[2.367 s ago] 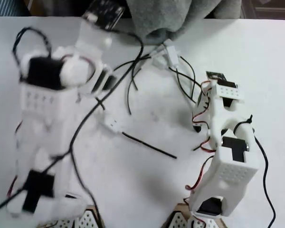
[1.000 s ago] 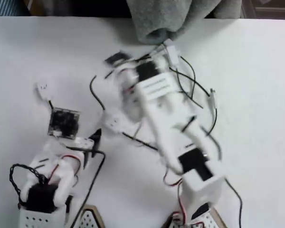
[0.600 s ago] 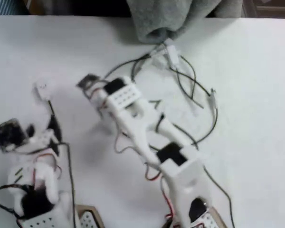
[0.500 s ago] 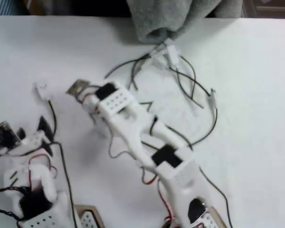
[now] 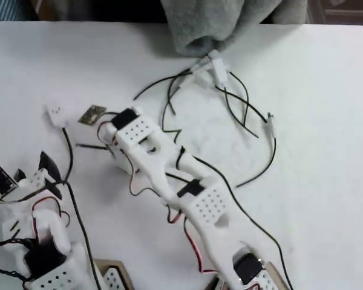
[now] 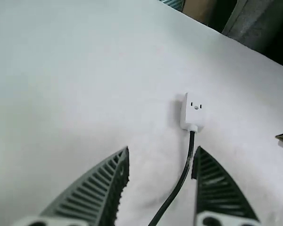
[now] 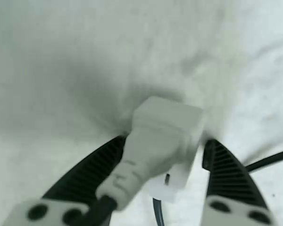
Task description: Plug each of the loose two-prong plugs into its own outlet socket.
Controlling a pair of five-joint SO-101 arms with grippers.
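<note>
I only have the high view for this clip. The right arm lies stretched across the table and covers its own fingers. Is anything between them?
Observer: Yes. The right wrist view shows a white plug between the open fingers of the right gripper.
Operator: Are the fingers touching it?
Observer: One finger lies against the plug's side. On the other side I cannot tell.
Operator: And what does the left gripper have in front of it?
Observer: In the left wrist view the left gripper is open. A black cable runs out between its fingers to a white socket, which lies past the fingertips and shows two small slots on its face.
</note>
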